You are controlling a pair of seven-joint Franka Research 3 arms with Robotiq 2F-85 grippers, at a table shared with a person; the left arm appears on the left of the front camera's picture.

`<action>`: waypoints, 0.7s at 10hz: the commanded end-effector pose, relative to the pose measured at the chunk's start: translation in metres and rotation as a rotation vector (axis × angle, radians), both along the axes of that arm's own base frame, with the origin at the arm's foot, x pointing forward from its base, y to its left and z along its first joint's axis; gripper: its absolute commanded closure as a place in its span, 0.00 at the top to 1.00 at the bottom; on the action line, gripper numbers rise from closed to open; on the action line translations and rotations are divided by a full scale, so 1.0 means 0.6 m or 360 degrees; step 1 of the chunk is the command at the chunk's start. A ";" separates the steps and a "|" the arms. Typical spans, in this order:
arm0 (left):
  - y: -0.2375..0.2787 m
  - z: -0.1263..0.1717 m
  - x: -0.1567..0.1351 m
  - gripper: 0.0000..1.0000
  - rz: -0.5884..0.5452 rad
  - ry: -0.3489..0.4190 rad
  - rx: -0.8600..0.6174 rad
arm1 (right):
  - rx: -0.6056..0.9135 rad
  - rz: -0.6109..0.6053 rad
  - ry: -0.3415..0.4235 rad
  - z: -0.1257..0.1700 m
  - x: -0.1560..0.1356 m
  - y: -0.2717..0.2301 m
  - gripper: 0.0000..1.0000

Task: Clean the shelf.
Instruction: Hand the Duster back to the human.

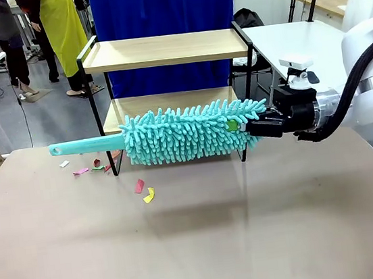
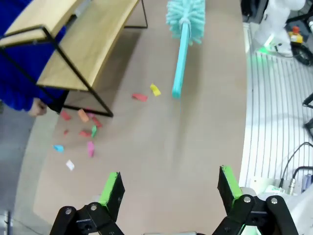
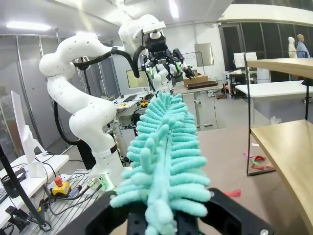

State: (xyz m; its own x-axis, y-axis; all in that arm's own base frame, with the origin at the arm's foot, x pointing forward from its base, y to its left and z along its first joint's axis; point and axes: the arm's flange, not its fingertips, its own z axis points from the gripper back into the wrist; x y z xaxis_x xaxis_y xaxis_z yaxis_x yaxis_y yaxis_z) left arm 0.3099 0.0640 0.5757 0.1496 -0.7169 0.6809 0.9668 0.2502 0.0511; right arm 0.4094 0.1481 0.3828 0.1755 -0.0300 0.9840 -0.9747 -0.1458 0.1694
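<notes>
The shelf (image 1: pixel 162 50), two light wooden boards in a thin black frame, stands at the table's far side. In front of its lower board a teal fluffy duster (image 1: pixel 186 133) hangs level, handle pointing left. My right gripper (image 1: pixel 254 128) is shut on the duster's fluffy right end. In the right wrist view the duster (image 3: pixel 164 156) runs away from the gripper (image 3: pixel 166 220), with the shelf (image 3: pixel 288 147) on the right. My left gripper (image 2: pixel 171 191) is open and holds nothing, high above the table, looking down on the shelf (image 2: pixel 83 49) and the duster's handle (image 2: pixel 180 58).
Several coloured paper scraps (image 1: pixel 145 190) lie on the beige table (image 1: pixel 253 240) by the shelf's left front leg; they also appear as paper scraps (image 2: pixel 85 129) from above. People stand at the far left behind the shelf. A white table (image 1: pixel 297 41) is at the right.
</notes>
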 end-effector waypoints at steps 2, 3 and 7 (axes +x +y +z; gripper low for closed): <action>0.011 -0.032 -0.003 1.00 -0.0047 -0.0018 -0.0004 | -0.0006 -0.0003 -0.0010 0.004 0.001 0.001 0.00; 0.029 -0.011 -0.009 1.00 0.0006 0.0004 -0.0016 | -0.0006 -0.0003 -0.0010 0.004 0.001 0.001 0.00; 0.029 -0.011 -0.009 1.00 0.0006 0.0004 -0.0016 | 0.0070 -0.0181 -0.0114 0.175 -0.011 -0.041 0.17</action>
State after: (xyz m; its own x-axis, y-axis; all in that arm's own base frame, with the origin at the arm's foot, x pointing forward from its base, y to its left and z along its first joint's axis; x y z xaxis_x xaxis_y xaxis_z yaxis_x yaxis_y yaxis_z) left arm 0.3042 0.0814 0.5668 0.1599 -0.7239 0.6711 0.9644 0.2597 0.0503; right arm 0.4086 0.1329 0.4421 0.1110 -0.0577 0.9921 -0.9892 -0.1021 0.1047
